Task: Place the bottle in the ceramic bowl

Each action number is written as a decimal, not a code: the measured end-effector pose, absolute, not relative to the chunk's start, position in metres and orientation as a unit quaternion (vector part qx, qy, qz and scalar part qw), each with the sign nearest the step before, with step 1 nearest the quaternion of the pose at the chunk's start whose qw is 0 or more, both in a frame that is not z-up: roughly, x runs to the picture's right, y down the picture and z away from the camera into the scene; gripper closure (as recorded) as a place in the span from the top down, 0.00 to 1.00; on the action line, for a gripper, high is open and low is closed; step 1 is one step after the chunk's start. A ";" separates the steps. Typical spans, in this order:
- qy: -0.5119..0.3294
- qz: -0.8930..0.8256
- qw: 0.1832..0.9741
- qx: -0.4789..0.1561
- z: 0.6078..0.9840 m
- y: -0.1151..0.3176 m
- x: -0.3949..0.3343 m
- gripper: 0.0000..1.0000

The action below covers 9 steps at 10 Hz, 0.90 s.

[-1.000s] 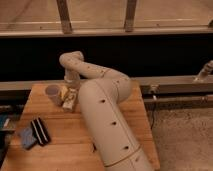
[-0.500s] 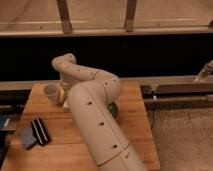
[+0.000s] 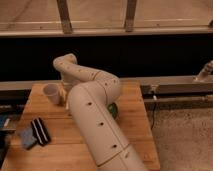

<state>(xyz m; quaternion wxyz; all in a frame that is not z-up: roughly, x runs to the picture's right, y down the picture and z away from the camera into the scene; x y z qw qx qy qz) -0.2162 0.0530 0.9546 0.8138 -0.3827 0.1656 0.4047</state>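
The bottle (image 3: 63, 94) sits just beside the white cup (image 3: 51, 93), the hand (image 3: 65, 88) at it, grip impossible to tell. Likely the grasp step; next, lift toward the ceramic bowl (image 3: 114, 110).

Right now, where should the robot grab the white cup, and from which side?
Probably around its side wall, near the middle, coming from the picture's left. The white cup stands upright with its round mouth open on the wooden table, and its left side is free. The gripper sits low just right of it, so that side looks crowded.
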 end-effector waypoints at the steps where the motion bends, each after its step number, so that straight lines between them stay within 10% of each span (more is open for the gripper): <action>1: 0.161 0.410 0.810 -0.387 0.954 0.051 -0.212 0.15; 3: 0.147 0.421 0.803 -0.395 0.948 0.043 -0.200 0.01; 9: 0.084 0.446 0.808 -0.375 0.907 -0.017 -0.184 0.00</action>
